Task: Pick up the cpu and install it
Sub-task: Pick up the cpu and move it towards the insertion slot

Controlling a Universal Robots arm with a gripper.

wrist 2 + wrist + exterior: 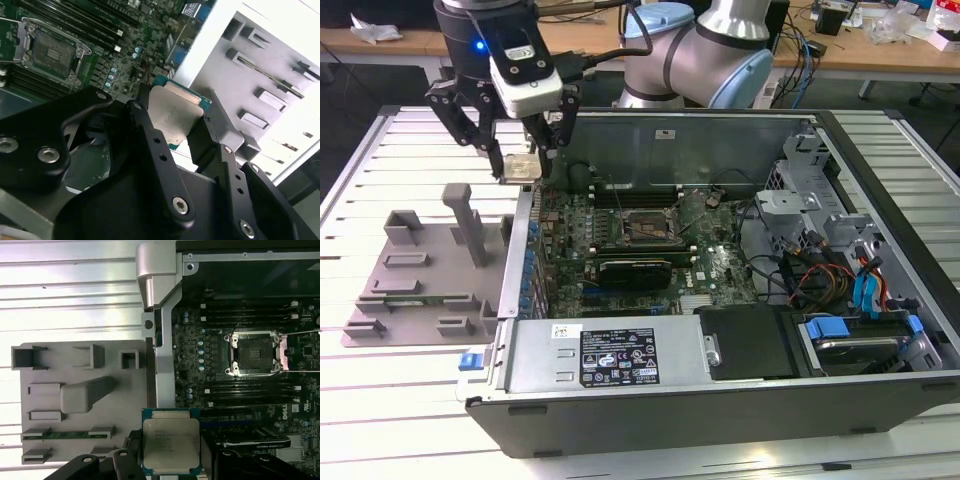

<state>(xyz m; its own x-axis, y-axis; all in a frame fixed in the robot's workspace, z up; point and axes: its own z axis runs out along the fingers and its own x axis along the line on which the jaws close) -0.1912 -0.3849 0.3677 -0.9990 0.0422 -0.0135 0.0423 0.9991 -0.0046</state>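
Note:
The cpu (518,166) (172,115) (171,441), a thin square chip with a silver top and green edge, hangs in the air between my gripper's (520,158) black fingers, which are shut on its sides. In the exterior view it sits over the case's wall on the exterior view's left, above the edge of the motherboard. The black socket frame (647,228) (255,354) (50,50) lies open on the motherboard, some way from the chip toward the exterior view's right.
A grey plastic fixture tray (420,270) (75,400) with raised posts lies on the slatted table beside the open computer case (720,300). Inside the case are memory slots, a black card (635,270), cables and a drive bay with blue tabs (840,330).

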